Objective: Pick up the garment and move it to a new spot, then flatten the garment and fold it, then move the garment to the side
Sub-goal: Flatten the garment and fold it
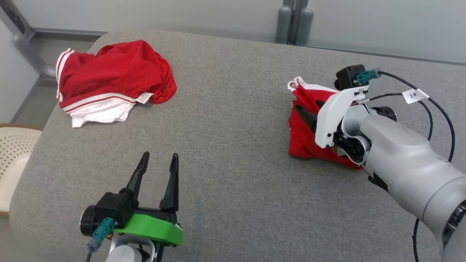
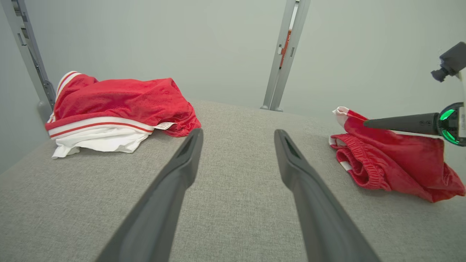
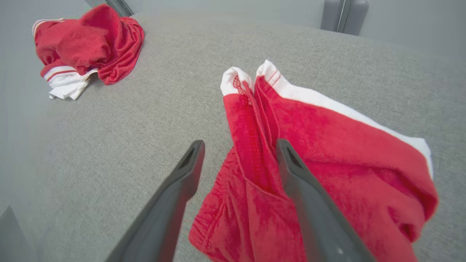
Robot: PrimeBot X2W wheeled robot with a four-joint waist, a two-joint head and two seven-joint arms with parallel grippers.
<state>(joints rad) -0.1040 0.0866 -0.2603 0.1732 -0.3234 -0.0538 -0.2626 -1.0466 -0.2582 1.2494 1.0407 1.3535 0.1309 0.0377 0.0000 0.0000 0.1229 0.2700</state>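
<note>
The folded red garment [image 1: 301,145] lies on the right part of the grey padded table [image 1: 233,109], well in from the far edge, its white-trimmed corner pointing far and left and its elastic waistband turned toward the middle of the table. The right gripper [image 1: 310,108] sits low over it with its fingers spread wide; in the right wrist view a raised ridge of red cloth stands between them, close against the right finger [image 3: 291,163], and nothing is pinched. The garment's near-right edge is hidden under the pale forearm. The left gripper [image 1: 160,156] hovers at the near left, fingers apart and holding nothing, with bare fabric in front of it. A crumpled red and white garment [image 1: 116,72] is heaped at the far left, close to the table's rounded corner and left edge. Between the two garments runs a broad bare stretch of table, reaching to the far edge, where a grey post [image 1: 295,22] rises. A cream perforated seat [image 1: 14,153] stands beyond the left edge.
</note>
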